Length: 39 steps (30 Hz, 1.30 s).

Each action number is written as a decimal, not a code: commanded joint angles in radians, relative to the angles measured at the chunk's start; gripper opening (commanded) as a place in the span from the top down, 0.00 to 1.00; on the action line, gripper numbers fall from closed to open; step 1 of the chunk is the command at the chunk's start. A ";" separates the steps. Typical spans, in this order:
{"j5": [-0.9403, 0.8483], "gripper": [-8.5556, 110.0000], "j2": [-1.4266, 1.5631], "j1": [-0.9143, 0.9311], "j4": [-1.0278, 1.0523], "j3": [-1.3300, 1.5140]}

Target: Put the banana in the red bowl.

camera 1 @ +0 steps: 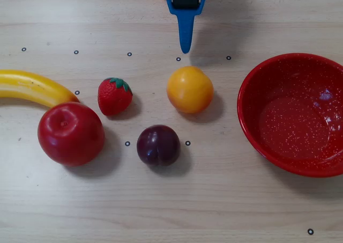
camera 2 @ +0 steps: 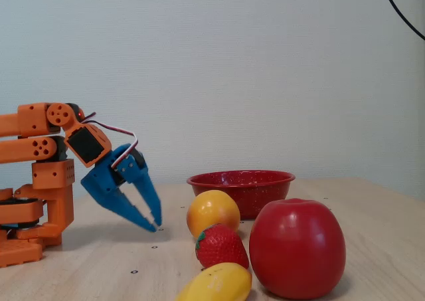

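The yellow banana (camera 1: 32, 87) lies at the left edge of the overhead view, partly cut off, its right end next to the red apple. In the fixed view only its far end (camera 2: 216, 284) shows, at the bottom. The red speckled bowl (camera 1: 253, 106) stands empty at the right; in the fixed view it (camera 2: 240, 180) is behind the fruit. My blue gripper (camera 1: 185, 45) is at the top middle, pointing down at the table, empty and shut; in the fixed view it (camera 2: 155, 226) hovers just above the table, far from the banana.
A red apple (camera 1: 71, 133), a strawberry (camera 1: 114, 96), a round yellow-orange fruit (camera 1: 189, 89) and a dark plum (camera 1: 158, 145) stand between banana and bowl. The yellow-orange fruit is just in front of the gripper. Small black ring marks dot the wooden table.
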 commanded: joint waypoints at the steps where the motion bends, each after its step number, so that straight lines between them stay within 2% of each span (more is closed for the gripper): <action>1: 0.032 0.93 -0.031 -0.018 0.023 -0.170; 9: 0.141 0.93 -0.253 -0.052 0.160 -0.477; 24: 0.264 0.93 -0.877 -0.256 0.500 -1.200; 26: 0.330 0.93 -0.960 -0.287 0.555 -1.307; 30: 0.348 0.93 -1.123 -0.353 0.632 -1.505; 33: 0.479 0.93 -1.238 -0.403 0.713 -1.661; 39: 0.551 0.93 -1.460 -0.517 0.847 -1.973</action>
